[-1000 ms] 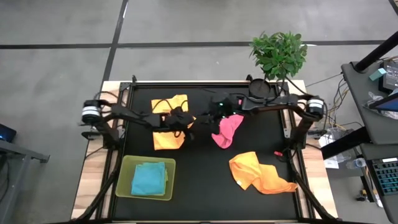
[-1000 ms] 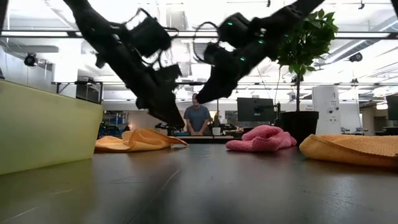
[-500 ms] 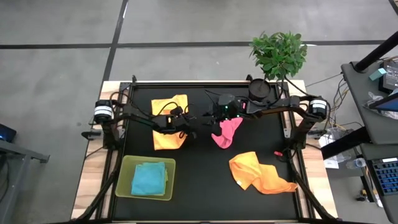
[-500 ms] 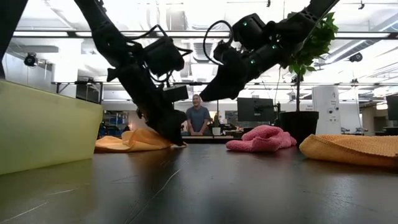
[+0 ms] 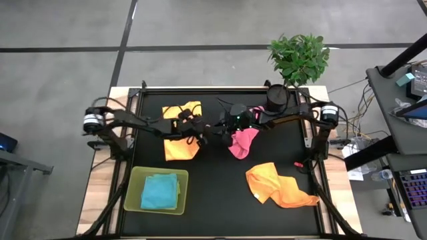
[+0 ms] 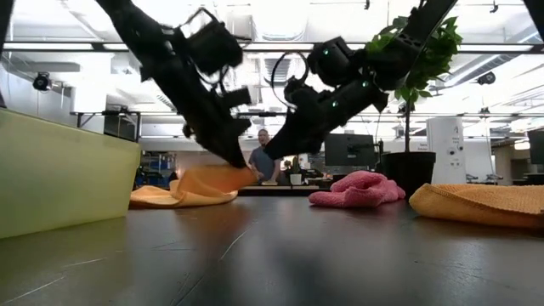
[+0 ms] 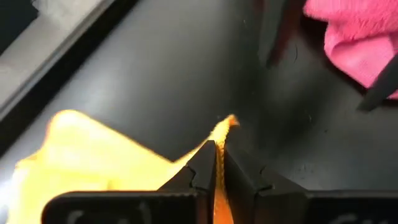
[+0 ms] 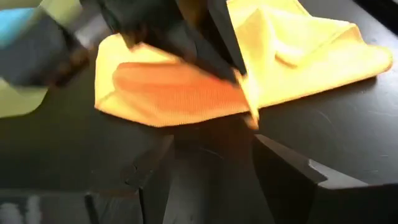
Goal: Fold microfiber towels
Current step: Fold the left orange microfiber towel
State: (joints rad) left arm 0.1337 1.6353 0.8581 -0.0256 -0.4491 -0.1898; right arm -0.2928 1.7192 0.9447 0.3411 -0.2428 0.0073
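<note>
where it lies rumpled far left, the yellow towel (image 5: pixel 181 131) has its right corner pinched in left gripper (image 7: pixel 216 163); right gripper (image 8: pixel 211 163) spread, just beside it.

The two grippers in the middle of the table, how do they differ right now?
The left gripper is shut on a corner of the yellow towel, lifting that edge off the table; the right gripper is open and holds nothing. The left one touches cloth; the right one hangs just beside it, near the pink towel. Both are dark, two-fingered and close together.
</note>
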